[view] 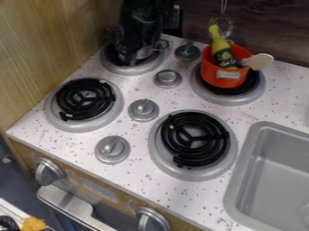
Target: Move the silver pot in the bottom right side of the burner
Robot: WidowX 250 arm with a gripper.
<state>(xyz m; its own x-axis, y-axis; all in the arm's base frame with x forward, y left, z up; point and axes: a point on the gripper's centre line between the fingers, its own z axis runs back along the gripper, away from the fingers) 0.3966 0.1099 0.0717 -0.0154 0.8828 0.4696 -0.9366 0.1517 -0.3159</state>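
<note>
One silver pot on the back-left burner, tool right at it | apart or clamped on it? can't tell tbh | move's done imo, pot's already set down on that burner | tool hides much of the pot, arm cut off up top

I'm at a toy kitchen, judging by the coil burners, grey sink and stove knobs.

On the far-left burner, the silver pot is partly hidden by the gripper; far right, a bottle and spoon are held in an orange pot.
</note>
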